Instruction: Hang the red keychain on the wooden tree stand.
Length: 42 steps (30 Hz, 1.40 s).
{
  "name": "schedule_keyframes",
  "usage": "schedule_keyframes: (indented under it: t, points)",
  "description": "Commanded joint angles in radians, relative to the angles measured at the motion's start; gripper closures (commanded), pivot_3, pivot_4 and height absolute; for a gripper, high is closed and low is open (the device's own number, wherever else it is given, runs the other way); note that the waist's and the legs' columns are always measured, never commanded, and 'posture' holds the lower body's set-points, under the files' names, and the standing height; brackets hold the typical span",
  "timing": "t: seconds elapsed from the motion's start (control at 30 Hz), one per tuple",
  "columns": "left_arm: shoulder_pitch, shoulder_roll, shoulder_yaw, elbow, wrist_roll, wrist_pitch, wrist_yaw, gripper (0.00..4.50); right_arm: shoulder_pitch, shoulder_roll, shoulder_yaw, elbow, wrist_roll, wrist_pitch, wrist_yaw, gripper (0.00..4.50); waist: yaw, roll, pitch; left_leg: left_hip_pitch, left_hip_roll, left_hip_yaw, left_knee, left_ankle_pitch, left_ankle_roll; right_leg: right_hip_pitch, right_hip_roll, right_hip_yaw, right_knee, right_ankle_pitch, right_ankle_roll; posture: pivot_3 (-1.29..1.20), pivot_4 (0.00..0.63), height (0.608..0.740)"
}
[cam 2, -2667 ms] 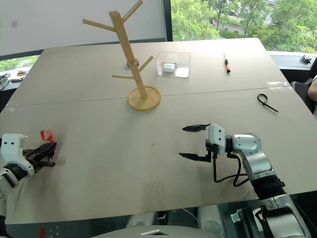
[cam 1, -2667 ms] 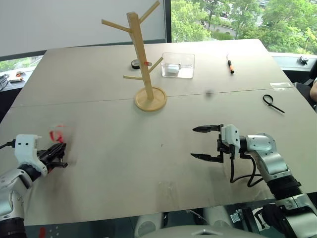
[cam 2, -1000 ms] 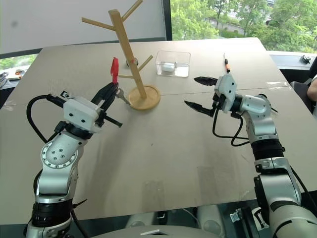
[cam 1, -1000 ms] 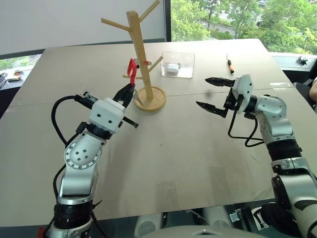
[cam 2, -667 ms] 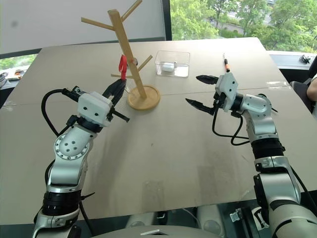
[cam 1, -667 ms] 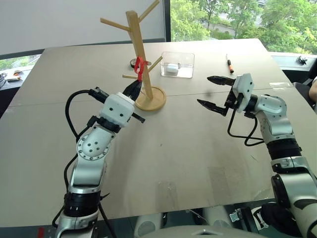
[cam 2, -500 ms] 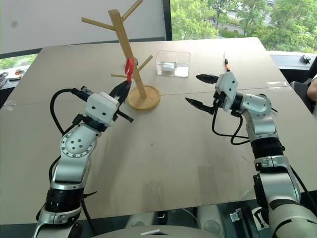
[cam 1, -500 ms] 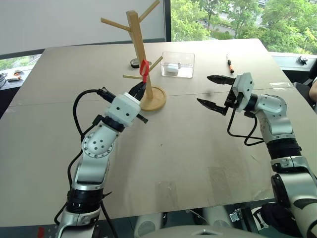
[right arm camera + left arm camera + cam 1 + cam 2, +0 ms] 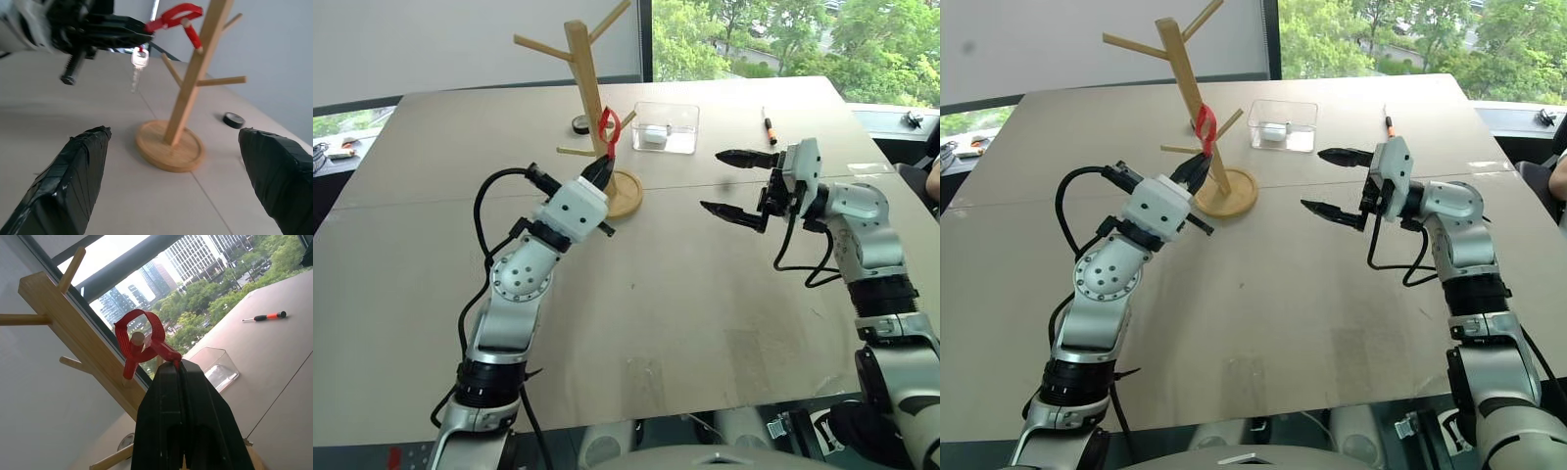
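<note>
Red keychain (image 9: 142,335), clenched in the left gripper (image 9: 600,168), ringed a peg tip on the wooden tree stand (image 9: 590,93); releasing early risked slipping off, while the right gripper (image 9: 1342,184) stood open beside the stand.
</note>
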Motion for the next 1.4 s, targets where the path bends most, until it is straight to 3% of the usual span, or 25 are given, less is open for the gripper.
schedule_keyframes:
  t: [0.03, 0.4, 1.3, 1.4]
  points:
    - [-0.017, -0.001, -0.01, -0.008, 0.014, -0.011, 0.01, 4.47, -0.012, -0.011, -0.04, -0.132, 0.109, 0.124, -0.011, 0.0, -0.001, 0.0, 0.0, 0.0, 0.0, 0.0, 0.0, 0.0, 0.0, 0.0, 0.0, 0.0, 0.0, 0.0, 0.0, 0.0, 0.15, 0.74]
    - [-0.032, -0.003, -0.023, 0.021, 0.074, -0.007, 0.038, 4.47, -0.045, -0.018, -0.074, -0.229, 0.204, 0.275, -0.046, 0.0, 0.006, 0.0, 0.0, 0.0, 0.0, -0.001, 0.0, 0.0, 0.0, 0.0, 0.0, -0.001, 0.0, 0.0, 0.0, 0.0, 0.15, 0.74]
    - [-0.114, -0.034, -0.067, 0.093, 0.268, 0.039, 0.164, 4.47, -0.043, -0.025, -0.068, -0.209, 0.176, 0.262, -0.044, 0.0, 0.016, 0.0, 0.0, 0.0, 0.0, -0.001, 0.001, 0.0, 0.0, 0.0, 0.0, -0.002, 0.0, 0.0, 0.0, 0.0, 0.15, 0.74]
    - [-0.11, -0.038, -0.062, 0.094, 0.254, 0.03, 0.168, 3.69, -0.044, -0.024, -0.067, -0.207, 0.174, 0.259, -0.044, 0.0, 0.016, 0.0, 0.0, 0.0, 0.0, -0.001, 0.001, 0.0, 0.0, 0.0, 0.0, -0.002, 0.0, 0.0, 0.0, 0.0, 0.15, 0.74]
